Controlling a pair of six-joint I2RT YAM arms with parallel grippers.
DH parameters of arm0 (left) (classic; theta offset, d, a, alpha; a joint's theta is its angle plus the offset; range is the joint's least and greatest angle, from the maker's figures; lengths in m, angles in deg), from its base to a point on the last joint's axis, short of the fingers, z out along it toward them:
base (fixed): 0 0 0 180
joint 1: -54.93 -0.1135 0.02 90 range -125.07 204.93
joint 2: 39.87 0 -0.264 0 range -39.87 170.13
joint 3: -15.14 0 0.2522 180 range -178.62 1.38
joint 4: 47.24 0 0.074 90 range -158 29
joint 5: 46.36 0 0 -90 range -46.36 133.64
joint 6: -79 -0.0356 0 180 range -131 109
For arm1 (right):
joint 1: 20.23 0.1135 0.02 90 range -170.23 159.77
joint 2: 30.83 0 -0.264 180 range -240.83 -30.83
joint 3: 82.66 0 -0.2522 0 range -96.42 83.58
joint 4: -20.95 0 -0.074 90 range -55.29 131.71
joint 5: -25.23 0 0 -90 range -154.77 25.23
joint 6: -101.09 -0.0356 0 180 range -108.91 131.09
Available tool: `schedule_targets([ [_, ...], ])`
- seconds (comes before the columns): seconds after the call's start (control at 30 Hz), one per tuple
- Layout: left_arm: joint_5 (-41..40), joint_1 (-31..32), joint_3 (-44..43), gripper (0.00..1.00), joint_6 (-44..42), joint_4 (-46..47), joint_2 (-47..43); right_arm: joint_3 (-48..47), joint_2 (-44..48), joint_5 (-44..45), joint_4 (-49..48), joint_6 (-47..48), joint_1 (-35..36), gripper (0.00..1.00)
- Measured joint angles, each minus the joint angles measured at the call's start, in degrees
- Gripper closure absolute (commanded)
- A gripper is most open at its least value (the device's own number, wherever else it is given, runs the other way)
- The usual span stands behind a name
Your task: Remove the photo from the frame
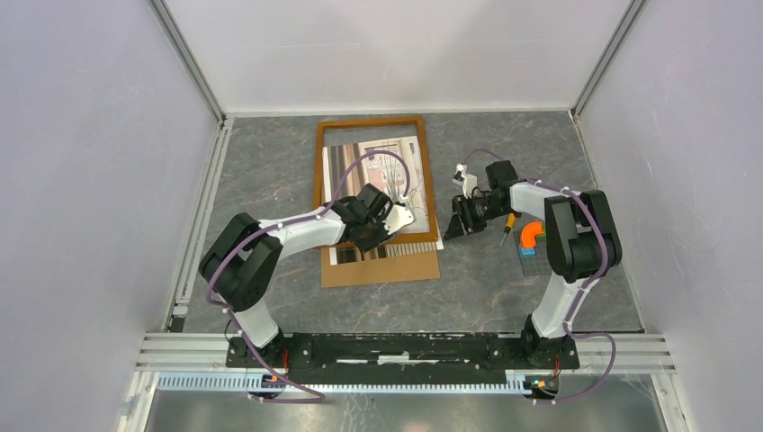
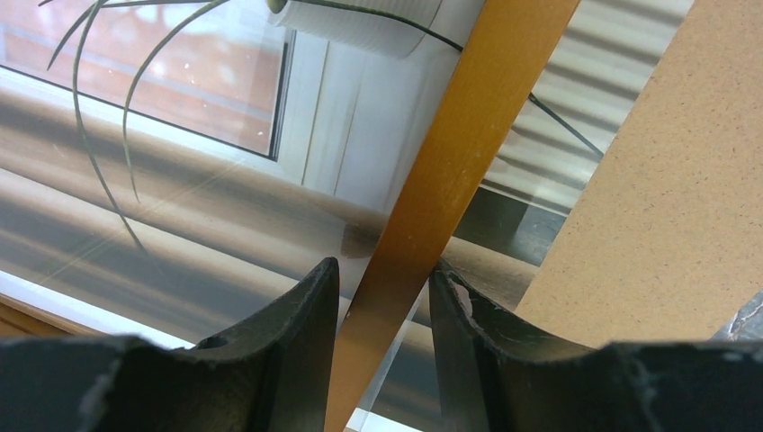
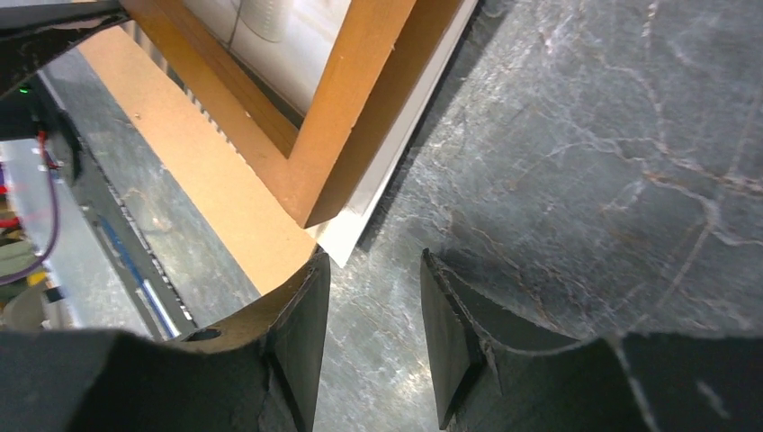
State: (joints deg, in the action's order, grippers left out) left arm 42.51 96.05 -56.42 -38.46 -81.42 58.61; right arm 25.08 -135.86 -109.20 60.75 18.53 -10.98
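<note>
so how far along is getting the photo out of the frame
Done: the brown fibreboard back panel has slid out at the near end of the orange-brown wooden frame. In hand: the left end effector straddles the frame's near rail; the right end effector hovers open beside its corner. Left: the window-and-plant photo still lies under the frame.
</note>
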Motion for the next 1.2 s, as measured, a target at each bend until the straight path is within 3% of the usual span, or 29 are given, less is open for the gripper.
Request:
schedule_targets([
  [0.23,-0.42,-0.02,-0.44,0.52,0.02,-0.17,0.42,1.18,-2.64,-6.47,-1.9,-2.4,0.02,0.57],
  [0.57,-0.52,-0.92,-1.36,0.53,0.63,-0.07,1.31,3.72,-4.55,-12.72,-4.22,-5.01,-0.02,0.54],
  [0.73,-0.5,-0.92,-1.44,0.52,0.66,-0.11,1.4,4.07,-6.6,-15.52,-6.36,-7.28,-0.02,0.7],
  [1.2,-0.55,-0.94,-1.92,0.52,0.66,-0.44,1.79,4.61,-9.2,-18.91,-8.02,-13.73,-0.07,0.62],
])
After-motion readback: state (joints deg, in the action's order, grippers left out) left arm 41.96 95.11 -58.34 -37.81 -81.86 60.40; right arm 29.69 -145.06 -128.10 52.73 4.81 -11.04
